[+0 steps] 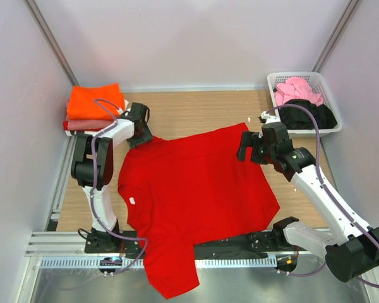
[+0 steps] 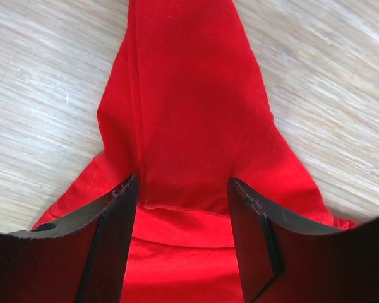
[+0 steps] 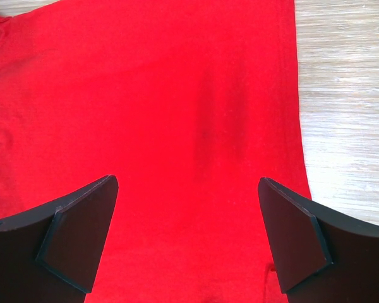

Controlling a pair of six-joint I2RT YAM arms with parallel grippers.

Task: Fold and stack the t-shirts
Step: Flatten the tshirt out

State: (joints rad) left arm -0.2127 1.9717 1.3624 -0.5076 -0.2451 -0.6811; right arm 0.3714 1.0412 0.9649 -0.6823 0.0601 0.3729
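**Figure. Two-arm bench, seen from above and from both wrists.**

(a) The red t-shirt (image 1: 196,189) lies spread in the middle of the wooden table (image 1: 202,110). Its near end hangs over the front edge, across the rail where my bases are bolted. A small white label (image 1: 132,201) shows on its left side.

(b) My left claw (image 1: 141,137) sits low over the shirt's far-left corner. In the left wrist view, the left claw (image 2: 182,186) stands with its fingers (image 2: 117,233) apart. A hemmed fold of red cloth (image 2: 183,126) lies between them and narrows to a tip on the wood beyond. The fingers are spread and pinch nothing.

(c) My right claw (image 1: 243,150) is poised over the shirt's far-right edge. In the right wrist view, the right claw (image 3: 188,180) is spread wide, and its fingers (image 3: 82,240) stand clear above flat red cloth (image 3: 145,95). The shirt's straight edge runs just beside the right-hand finger, with bare wood beyond it.

(d) At the far-left corner, an orange t-shirt (image 1: 95,101) lies folded on top of a salmon-pink t-shirt (image 1: 85,124).

(e) At the far-right corner, a white slatted basket (image 1: 275,85) holds a crumpled pink t-shirt (image 1: 297,90) and a black t-shirt (image 1: 309,115).
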